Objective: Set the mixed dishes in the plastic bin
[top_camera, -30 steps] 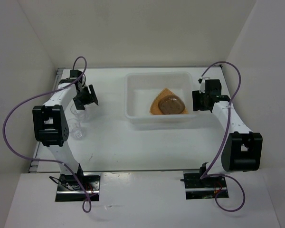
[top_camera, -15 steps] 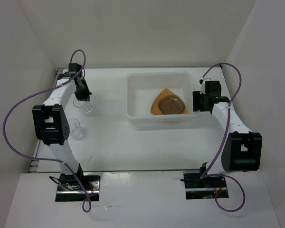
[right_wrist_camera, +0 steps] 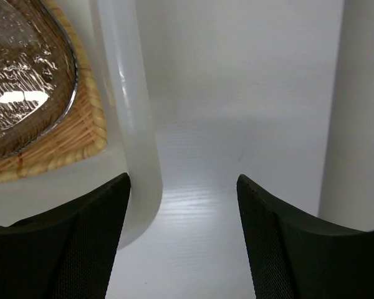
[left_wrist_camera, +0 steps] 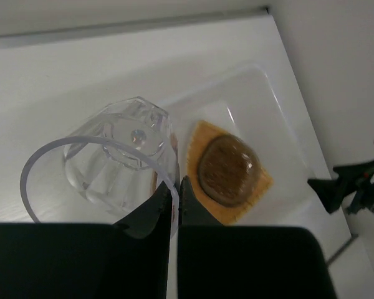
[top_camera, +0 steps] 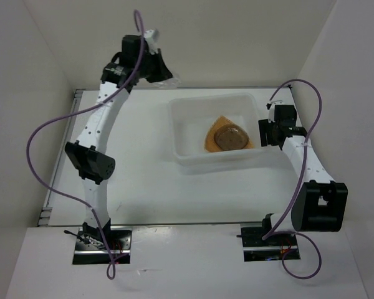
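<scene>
A small clear ribbed cup (left_wrist_camera: 121, 156) hangs in the air, its rim pinched by my left gripper (left_wrist_camera: 174, 187), which is shut on it. That left gripper (top_camera: 165, 75) is raised high over the back left corner of the plastic bin (top_camera: 173, 128). In the bin lies an orange woven plate (top_camera: 210, 140) with a brown speckled plate (top_camera: 229, 138) on top of it. My right gripper (top_camera: 265, 132) is at the bin's right side. It stands open (right_wrist_camera: 184, 180), its fingers either side of the bin's wall (right_wrist_camera: 128, 93), next to the orange plate (right_wrist_camera: 81, 140).
White walls enclose the table on the left, back and right. The right wall (right_wrist_camera: 361, 112) is close beside my right gripper. The left arm's elbow (top_camera: 90, 165) hangs over the left part of the table.
My left gripper shut on the cup at the table's left, then rose and swung toward the bin. The right gripper opened a little wider, and the bin shifted slightly right.
</scene>
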Robot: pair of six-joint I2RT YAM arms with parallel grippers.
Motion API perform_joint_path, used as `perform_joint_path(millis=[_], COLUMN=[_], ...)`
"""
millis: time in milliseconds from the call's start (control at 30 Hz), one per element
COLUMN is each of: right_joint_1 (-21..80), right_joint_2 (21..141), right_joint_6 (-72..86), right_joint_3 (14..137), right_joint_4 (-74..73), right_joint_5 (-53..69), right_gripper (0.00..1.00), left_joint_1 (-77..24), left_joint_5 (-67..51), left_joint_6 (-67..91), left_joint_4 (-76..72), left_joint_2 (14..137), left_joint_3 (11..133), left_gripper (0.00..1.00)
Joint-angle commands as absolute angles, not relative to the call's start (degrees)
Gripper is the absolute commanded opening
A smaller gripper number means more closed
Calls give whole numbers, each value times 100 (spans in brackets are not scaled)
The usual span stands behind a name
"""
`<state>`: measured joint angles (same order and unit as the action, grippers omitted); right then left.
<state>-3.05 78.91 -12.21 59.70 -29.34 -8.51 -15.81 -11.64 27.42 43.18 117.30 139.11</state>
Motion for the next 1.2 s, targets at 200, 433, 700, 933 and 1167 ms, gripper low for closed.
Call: perform_joint_path(millis=[200, 433, 700, 933, 1167], right_joint_1=[-475, -475, -422, -370, -316], right_joint_2=[7417, 7471, 7471, 7523, 7751], right_joint_6=[-1169, -1283, -1459, -1634, -1635], right_joint_3=[6688, 7181, 6549, 5968, 5669], right_joint_4=[-3226, -3278, -2979, -2795, -2742], right_joint_5=[-836, -413, -1159, -1521, -1407], right_gripper=[74, 74, 74, 74, 77], left_joint_1=[-2882, -3243, -3121, -2673, -2118], left_joint_5=[-1144, -10, 615, 756, 378], left_joint_6=[2338, 2285, 2391, 2443, 2443], left_joint_4=[4789, 5098, 5309, 5432, 5327], left_joint_2=[12945, 13587, 13904, 13957, 13904], left_joint_3=[14098, 14255, 14010, 13808, 13404], left_gripper=[0, 0, 0, 7, 8])
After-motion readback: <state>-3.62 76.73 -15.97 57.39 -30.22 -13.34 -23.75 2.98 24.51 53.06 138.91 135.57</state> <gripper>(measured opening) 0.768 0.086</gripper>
